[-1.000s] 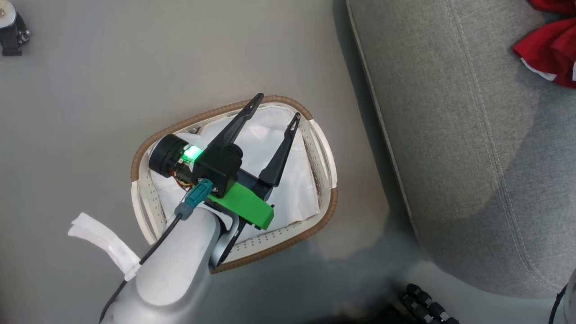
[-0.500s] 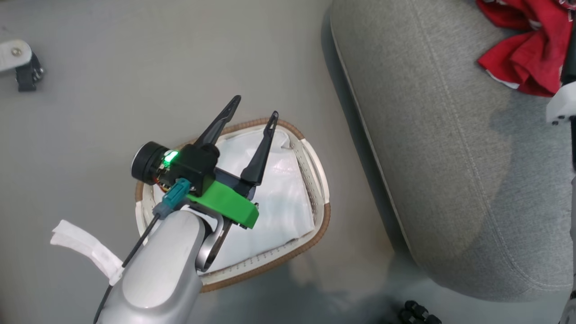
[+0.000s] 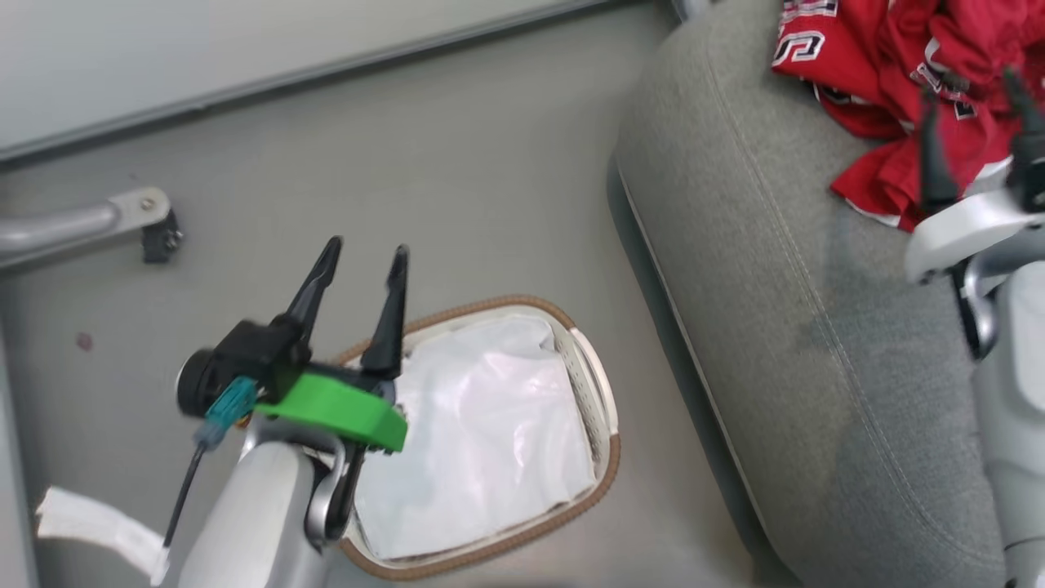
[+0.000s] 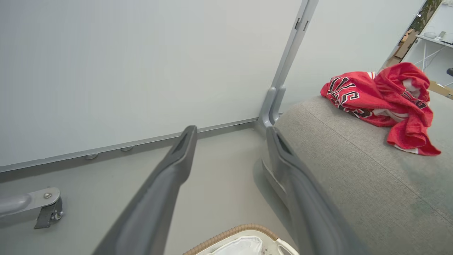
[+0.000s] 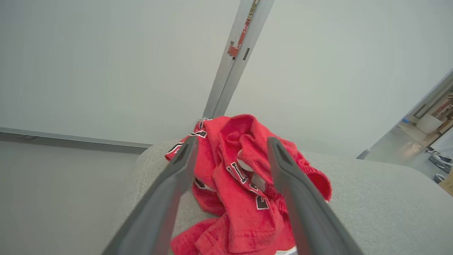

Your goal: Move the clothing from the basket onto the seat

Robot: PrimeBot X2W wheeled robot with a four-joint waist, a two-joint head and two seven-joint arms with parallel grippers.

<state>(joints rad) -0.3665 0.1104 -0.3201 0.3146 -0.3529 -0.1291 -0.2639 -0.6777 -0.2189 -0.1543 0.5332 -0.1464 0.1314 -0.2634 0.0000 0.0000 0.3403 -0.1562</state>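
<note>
Since the jerseys (image 3: 882,122) lie heaped on the seat (image 3: 784,327) and the basket (image 3: 608,457) shows just its white liner (image 3: 482,441), you likely have nothing left to lift. Your left gripper (image 3: 366,245) hangs by the basket's rim, fingers spread and empty. Your right gripper (image 3: 970,86) hovers at the heap, fingers apart, holding nothing. Should you tidy it, expect light, limp cloth: pinch a raised fold, not a flat panel.

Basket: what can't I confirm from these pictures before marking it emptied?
- Head view: the left gripper and its arm cover the near-left corner of the basket.
- Left wrist view: the bottom edge cuts off the basket but for its rim.
- Head view: the clothing runs off the top edge; jerseys can't be counted.
</note>
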